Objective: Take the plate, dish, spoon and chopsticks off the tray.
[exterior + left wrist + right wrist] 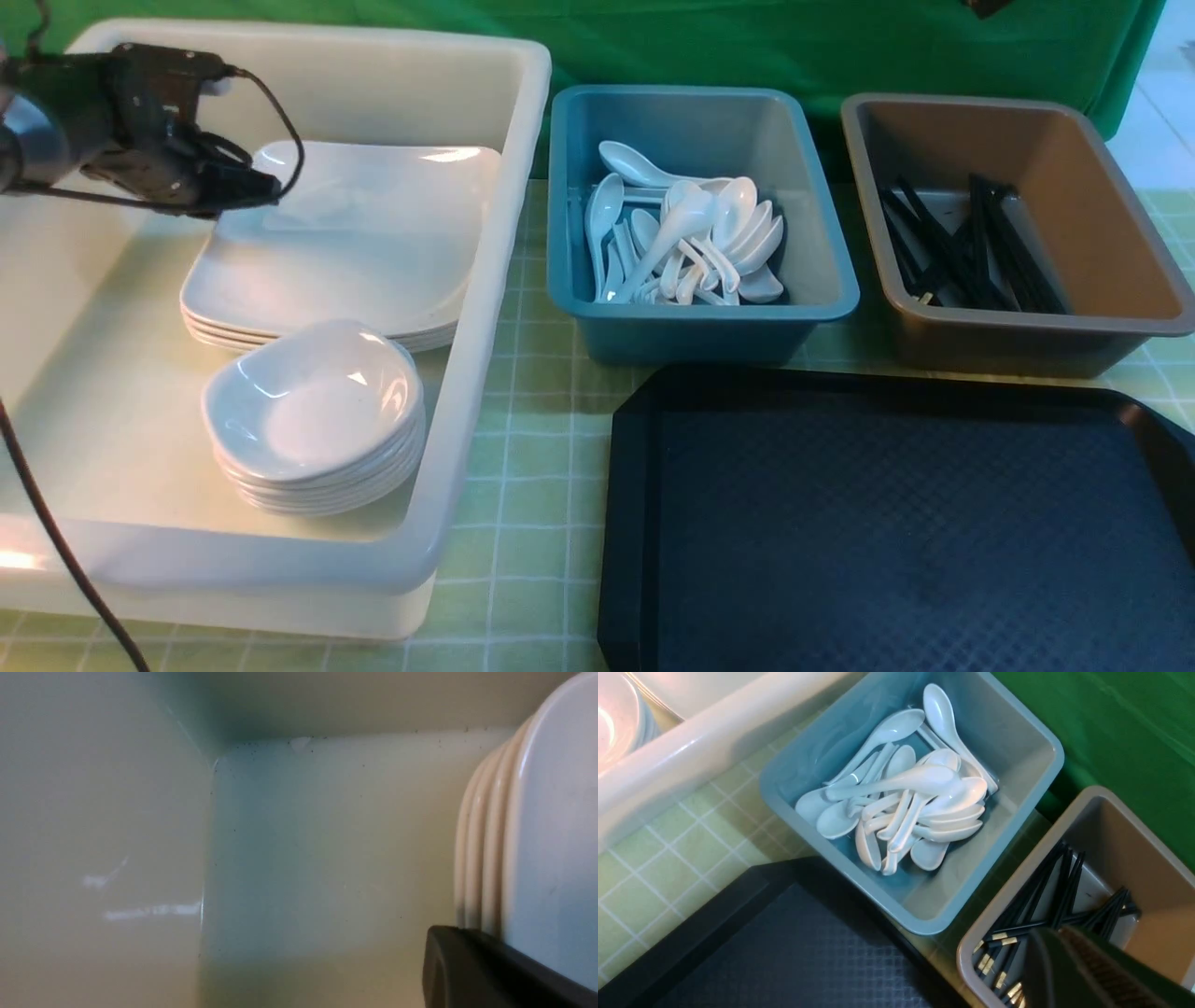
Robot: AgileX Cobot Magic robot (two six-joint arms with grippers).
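Taking the tray (896,523) as the landmark, its visible surface is bare, so the clearing looks done. Far to its left, inside the white tub (485,308), the left gripper (257,187) hangs with its jaws closed and nothing between them, its tips just over the far-left corner of the top plate (364,233). That plate is glossy and rigid, likely heavy for its size and breakable, and slippery, so the raised rim is the only place to pinch it. Nearer in the same tub sits a stack of small dishes (313,401), deep enough for a finger to hook over the lip. Just behind the tray's left part, the blue tub (700,317) holds the spoons (681,243), slick and light, best taken across the handle. Behind the tray's right part, the brown tub (1111,317) holds the chopsticks (962,252), thin, stiff and prone to roll. The right gripper (1083,975) shows only in its wrist view, above the brown tub, closed and empty. The tray's near and right edges are cut off, and the left wrist view shows only tub wall and plate rims.
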